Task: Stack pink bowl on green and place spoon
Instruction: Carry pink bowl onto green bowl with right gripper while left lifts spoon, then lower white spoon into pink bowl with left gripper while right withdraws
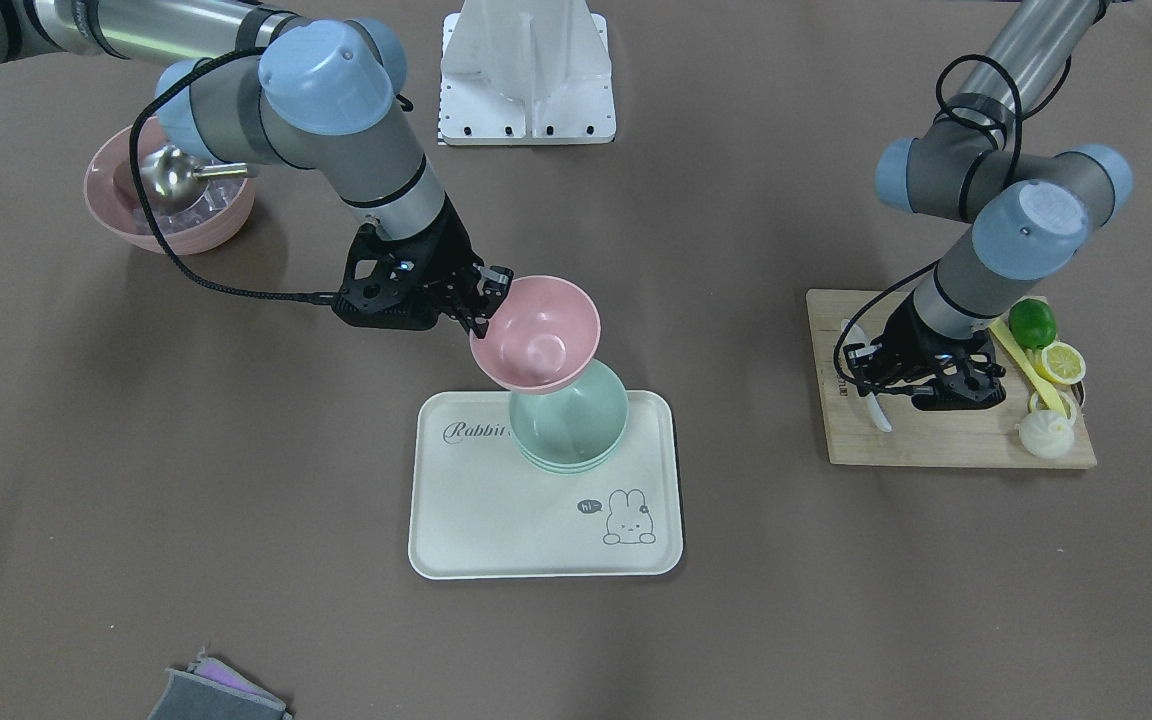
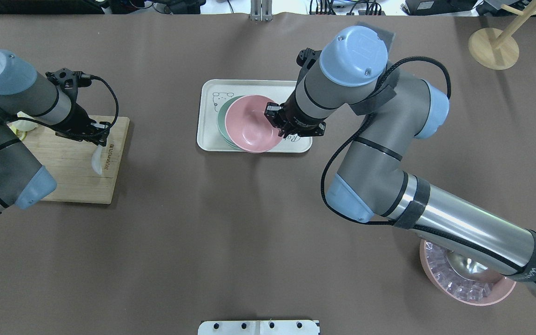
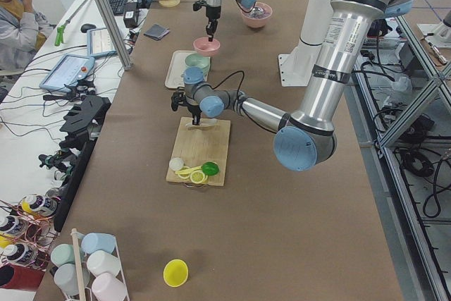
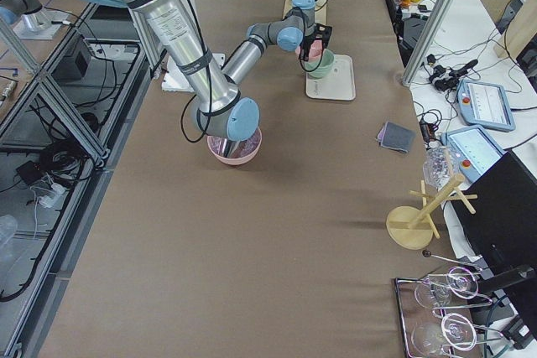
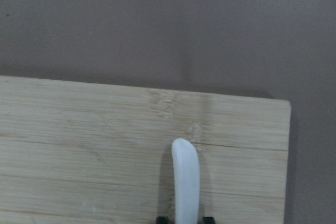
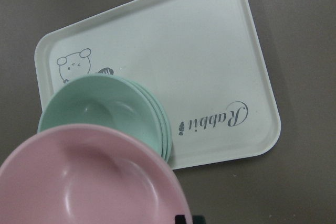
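Starting at the right gripper (image 1: 481,300): pinched tight on the rim of the pink bowl (image 1: 536,335), holding it tilted in the air, open side turned up and away from the wrist. Wrist pitched downward, elbow folded, forearm stretched long back toward the base. Just under the held bowl, the green bowl (image 1: 576,425), upright; touching or not, cannot tell. Beneath that, farther from the fingers, the tray (image 1: 536,530). Well behind the elbow, a second pink bowl (image 1: 116,215) with a metal ladle (image 1: 171,172) in it.

Over at the left gripper (image 2: 98,141): pointed down beneath a folded arm, fingers (image 5: 163,219) pressed in on both sides of the white spoon (image 5: 186,182). Sticking out past the fingertips, over the cutting board (image 5: 79,145); lifted or resting, cannot tell. Farther off behind the wrist, at the board's other end, a lime (image 1: 1032,322) and a lemon half (image 1: 1063,362).
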`<state>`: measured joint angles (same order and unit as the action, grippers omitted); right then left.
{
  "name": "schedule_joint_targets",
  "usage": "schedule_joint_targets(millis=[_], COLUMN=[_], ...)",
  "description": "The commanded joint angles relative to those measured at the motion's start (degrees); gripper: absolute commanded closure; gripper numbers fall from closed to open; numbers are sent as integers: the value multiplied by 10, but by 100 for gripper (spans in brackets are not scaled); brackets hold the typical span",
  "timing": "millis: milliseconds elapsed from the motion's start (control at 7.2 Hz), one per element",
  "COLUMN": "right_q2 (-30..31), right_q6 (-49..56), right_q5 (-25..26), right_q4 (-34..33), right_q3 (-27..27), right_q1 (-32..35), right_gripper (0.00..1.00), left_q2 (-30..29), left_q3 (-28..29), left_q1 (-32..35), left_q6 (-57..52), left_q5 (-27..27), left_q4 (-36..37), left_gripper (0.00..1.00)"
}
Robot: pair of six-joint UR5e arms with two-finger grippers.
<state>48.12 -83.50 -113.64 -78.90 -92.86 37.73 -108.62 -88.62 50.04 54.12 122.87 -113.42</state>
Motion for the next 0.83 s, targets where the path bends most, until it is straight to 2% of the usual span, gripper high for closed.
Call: schedule_joint_targets(millis=[0, 278, 556, 694], right_q2=[-37, -37, -35, -30], right_q6=[-23, -25, -19, -15], right_q5=[20, 25, 39, 33], right_q4=[43, 94, 103, 111], right_q3=[66, 102, 97, 93], right_q1=[-1, -2, -6, 2], right_gripper=[100, 100, 1, 0], left_q2=[-39, -100, -162, -199], left_q3=[-32, -38, -33, -11], left_q1=[3, 1, -6, -16], left_q6=[40, 117, 199, 223], left_q5=[35, 47, 46, 44], left_q4=[8, 8, 7, 4], left_gripper=[100, 100, 100, 100])
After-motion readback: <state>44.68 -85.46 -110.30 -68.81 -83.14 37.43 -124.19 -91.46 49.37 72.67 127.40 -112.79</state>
